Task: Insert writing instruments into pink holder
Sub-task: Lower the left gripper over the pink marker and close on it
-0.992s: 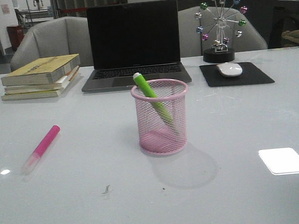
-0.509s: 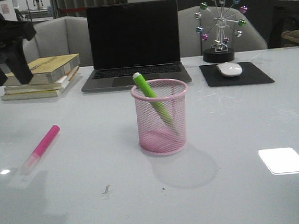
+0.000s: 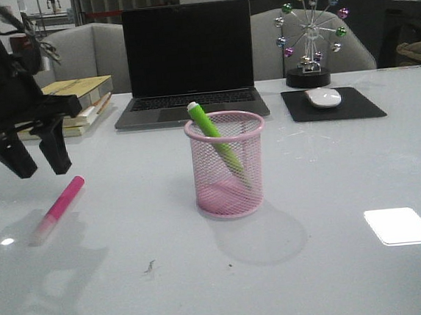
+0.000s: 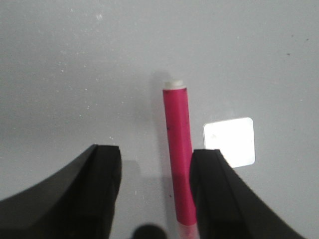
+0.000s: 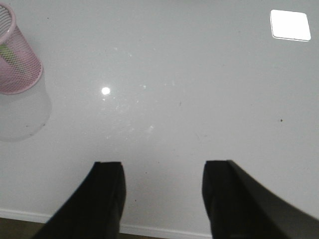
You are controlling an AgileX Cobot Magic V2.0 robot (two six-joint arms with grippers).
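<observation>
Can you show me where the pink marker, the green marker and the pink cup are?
pink marker [image 3: 60, 206], front view, middle of its pink barrel.
green marker [image 3: 206, 122], front view, the part sticking out above the rim.
pink cup [image 3: 229, 174], front view, its front mesh wall.

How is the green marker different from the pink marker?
The green marker is bright green; the pink marker is hot pink.
The green marker stands leaning inside the pink holder, its tip poking above the rim; the pink marker lies flat on the table.
The pink marker sits under the open left gripper, nearer one finger in the wrist view; nothing is near the green one.
Both are thick markers with a pale end.
</observation>
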